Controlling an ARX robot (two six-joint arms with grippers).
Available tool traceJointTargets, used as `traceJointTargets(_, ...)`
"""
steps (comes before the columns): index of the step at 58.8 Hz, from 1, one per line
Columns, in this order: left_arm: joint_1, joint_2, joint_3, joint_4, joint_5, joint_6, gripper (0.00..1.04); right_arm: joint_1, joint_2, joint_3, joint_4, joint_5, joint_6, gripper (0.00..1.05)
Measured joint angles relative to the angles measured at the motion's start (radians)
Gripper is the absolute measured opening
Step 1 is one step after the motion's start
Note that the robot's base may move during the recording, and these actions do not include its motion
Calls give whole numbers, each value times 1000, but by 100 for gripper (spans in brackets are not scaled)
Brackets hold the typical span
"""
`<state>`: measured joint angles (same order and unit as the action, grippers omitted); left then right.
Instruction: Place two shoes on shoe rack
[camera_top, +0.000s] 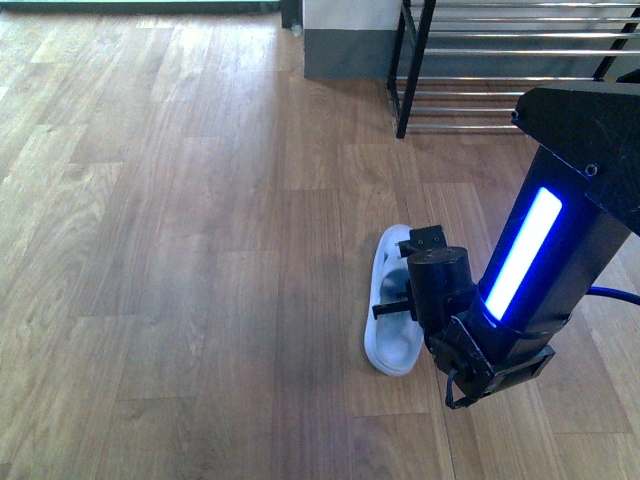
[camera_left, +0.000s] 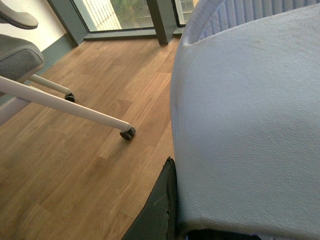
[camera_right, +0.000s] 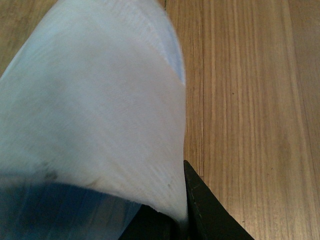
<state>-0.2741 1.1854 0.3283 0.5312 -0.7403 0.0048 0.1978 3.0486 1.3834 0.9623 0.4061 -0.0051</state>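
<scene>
A pale blue slide (camera_top: 385, 345) lies on the wood floor right of centre in the front view. My right gripper (camera_top: 408, 300) is shut on its strap. In the right wrist view that slide (camera_right: 100, 110) fills the left side, and the right gripper (camera_right: 177, 215) pinches its edge between dark fingers (camera_right: 200, 205). A second pale blue slide (camera_left: 250, 125) fills the left wrist view, with my left gripper (camera_left: 185, 220) shut on its edge. The left arm does not show in the front view. The shoe rack (camera_top: 480, 60), black-framed with chrome bars, stands at the far right, beyond the right arm.
An office chair with white legs and a caster (camera_left: 127, 134) stands on the floor in the left wrist view, near a dark window frame (camera_left: 162, 22). A grey-based wall block (camera_top: 345, 50) sits left of the rack. Bare wood floor (camera_top: 180, 250) spreads to the left.
</scene>
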Motion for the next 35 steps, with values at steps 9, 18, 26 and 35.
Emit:
traceJointTargets(9,0,0,0,0,0,0,2,-13,-105,-119,64,-62,-77,2)
traceJointTargets(18,0,0,0,0,0,0,2,-53,-324,-270,124,-170,-220,2)
traceJointTargets(26,0,0,0,0,0,0,2,-104,-588,-415,93,-229,-338,2)
traceJointTargets(35,0,0,0,0,0,0,2,-141,-913,-589,-48,-277,-392,2)
